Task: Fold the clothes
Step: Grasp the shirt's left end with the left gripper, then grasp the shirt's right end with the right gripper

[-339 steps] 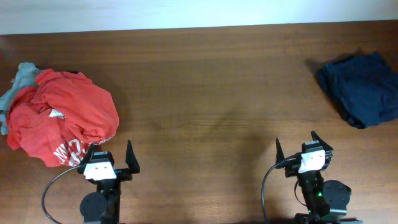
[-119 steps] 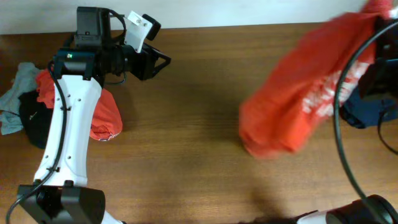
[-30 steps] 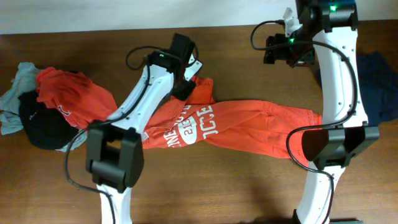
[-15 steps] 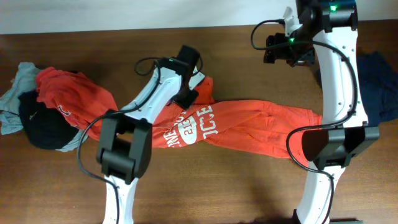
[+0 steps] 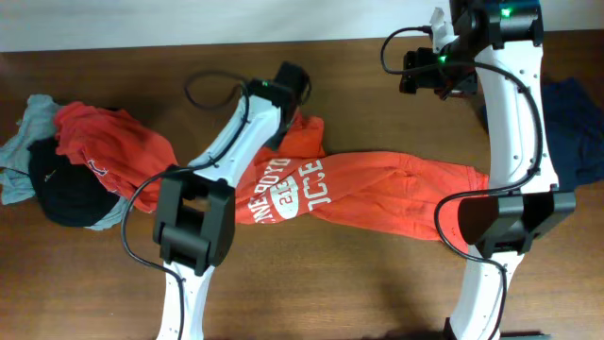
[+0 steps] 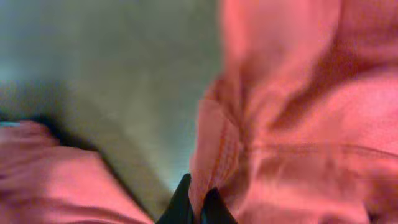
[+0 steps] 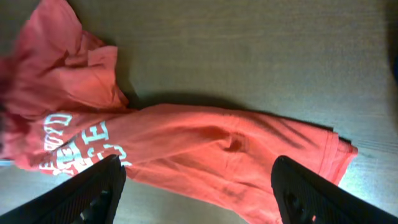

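Observation:
An orange-red T-shirt (image 5: 359, 194) with white lettering lies stretched out across the middle of the table; it is one of the clothes. My left gripper (image 5: 283, 132) sits at the shirt's bunched upper-left end. In the left wrist view the left gripper (image 6: 199, 186) is shut on a thin fold of the orange cloth (image 6: 292, 124). My right gripper (image 5: 417, 76) hangs high over the far side of the table, apart from the shirt. From its wrist view the right gripper (image 7: 198, 160) is open and empty, with the shirt (image 7: 205, 149) spread below it.
A heap of clothes lies at the far left: another orange-red shirt (image 5: 113, 151), a pale grey piece (image 5: 28, 123) and a black piece (image 5: 61, 184). A dark navy garment (image 5: 578, 123) lies at the right edge. Bare wooden table (image 5: 330, 283) shows along the front.
The left gripper has shut on a fold of the orange-red shirt and moved a long way toward the far side. The right arm has moved up and toward the far side.

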